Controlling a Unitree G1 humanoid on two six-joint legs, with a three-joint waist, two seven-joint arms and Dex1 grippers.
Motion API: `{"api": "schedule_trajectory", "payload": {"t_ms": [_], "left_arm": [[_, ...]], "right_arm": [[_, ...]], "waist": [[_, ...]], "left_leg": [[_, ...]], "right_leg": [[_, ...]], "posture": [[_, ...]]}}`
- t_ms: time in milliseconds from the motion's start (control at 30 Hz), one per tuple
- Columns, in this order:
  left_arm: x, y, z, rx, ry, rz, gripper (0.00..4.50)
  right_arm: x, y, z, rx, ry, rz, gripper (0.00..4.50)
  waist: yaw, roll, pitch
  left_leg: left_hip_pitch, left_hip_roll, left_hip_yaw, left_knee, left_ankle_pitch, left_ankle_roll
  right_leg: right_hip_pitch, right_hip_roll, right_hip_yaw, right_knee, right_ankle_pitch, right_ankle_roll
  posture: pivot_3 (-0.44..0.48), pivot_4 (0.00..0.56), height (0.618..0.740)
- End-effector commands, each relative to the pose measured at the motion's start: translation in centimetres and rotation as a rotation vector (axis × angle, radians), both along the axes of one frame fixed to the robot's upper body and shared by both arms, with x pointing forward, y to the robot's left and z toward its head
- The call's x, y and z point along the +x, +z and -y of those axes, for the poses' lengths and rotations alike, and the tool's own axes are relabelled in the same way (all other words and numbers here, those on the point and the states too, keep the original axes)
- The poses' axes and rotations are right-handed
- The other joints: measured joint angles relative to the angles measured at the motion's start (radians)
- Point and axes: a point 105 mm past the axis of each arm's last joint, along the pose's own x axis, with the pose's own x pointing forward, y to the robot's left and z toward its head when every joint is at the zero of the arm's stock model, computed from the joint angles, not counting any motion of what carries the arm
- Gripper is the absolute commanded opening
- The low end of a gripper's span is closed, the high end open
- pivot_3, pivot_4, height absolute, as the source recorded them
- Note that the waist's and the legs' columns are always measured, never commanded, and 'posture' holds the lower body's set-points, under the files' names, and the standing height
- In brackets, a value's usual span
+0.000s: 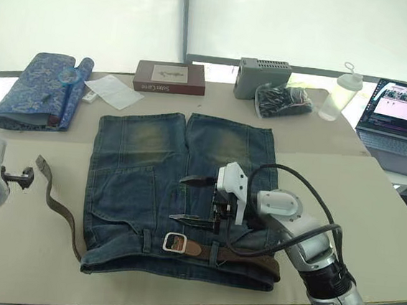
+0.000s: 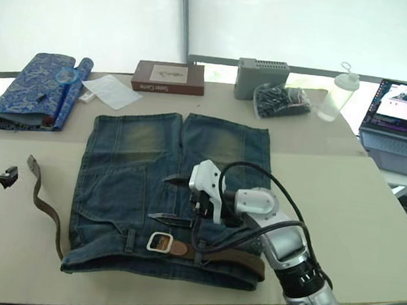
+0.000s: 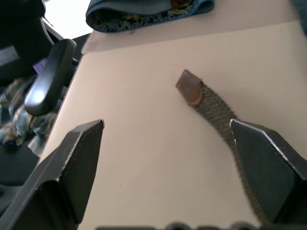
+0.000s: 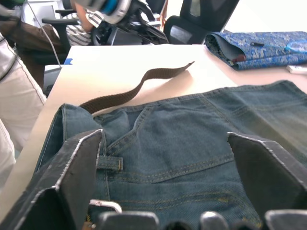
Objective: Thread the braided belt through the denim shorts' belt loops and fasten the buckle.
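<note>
denim shorts (image 1: 164,185) laid flat on table (image 1: 371,212) | braided belt (image 1: 240,255) run along waistband, buckle (image 1: 175,243) near its middle, free tail trailing off left edge | right gripper (image 1: 197,201) held over shorts, fingers apart | left gripper (image 3: 172,167) spread wide beside belt tip

Strong daylight comes through the white translucent wall (image 1: 87,11) behind the table (image 1: 371,212), which is blown out to near-pure white with no detail. The tabletop is evenly and softly lit, so shadows are faint: a thin soft one under the right gripper (image 1: 193,200), between its spread fingers, on the denim shorts (image 1: 136,175). The laptop (image 1: 401,117) screen glows washed out. In the left wrist view the fingers (image 3: 72,167) at the frame edge are soft, and the braided belt (image 3: 211,108) tip ahead of the jaws is slightly blurred. Chairs beyond the jaws are out of focus, possibly from motion.
</note>
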Motion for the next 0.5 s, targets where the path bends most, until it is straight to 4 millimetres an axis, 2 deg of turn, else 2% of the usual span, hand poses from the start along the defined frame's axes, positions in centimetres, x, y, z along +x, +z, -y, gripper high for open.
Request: {"api": "schedule_trajectory", "payload": {"t_ms": [33,167,300,433,500], "left_arm": [[0.9,0.2,-0.1,-0.018,0.066,-0.07,4.5],[2.7,-0.8,-0.1,0.0,0.108,-0.143,4.5],[3.9,-1.9,-1.0,0.025,0.202,-0.17,4.5],[4.4,-3.8,-1.8,0.027,0.279,-0.19,4.5],[4.3,-4.4,-2.2,0.024,0.309,-0.185,4.5]], "right_arm": [[0.2,1.2,0.3,0.027,0.003,0.041,4.42],[0.0,1.7,0.5,0.043,0.016,0.043,4.42],[-1.1,2.1,1.3,0.063,0.086,0.047,4.42],[-1.7,4.6,2.3,0.155,0.118,0.124,4.42],[-1.7,5.2,2.5,0.17,0.111,0.127,4.42]], "waist": [[-0.003,0.0,0.0],[-0.013,0.0,0.0],[-0.021,0.0,0.0],[-0.021,0.0,0.0],[-0.02,0.0,0.0]], "left_leg": [[-0.001,0.0,0.0,0.0,0.0,0.0],[-0.006,0.0,0.001,-0.001,0.001,-0.003],[-0.009,0.001,0.001,-0.002,0.001,-0.003],[-0.012,0.001,0.001,-0.002,0.001,-0.003],[-0.013,0.001,0.001,-0.001,0.001,-0.003]], "right_leg": [[0.0,0.0,0.0,0.001,0.0,0.0],[-0.005,0.001,0.001,0.002,0.0,-0.001],[-0.01,0.001,0.001,0.001,0.001,-0.001],[-0.014,0.001,0.002,0.002,0.001,-0.002],[-0.014,0.0,0.002,0.002,0.001,-0.002]], "posture": [[0.0,0.15,0.74],[0.0,0.15,0.74],[0.0,0.15,0.74],[0.0,0.15,0.74],[0.0,0.15,0.74]]}}
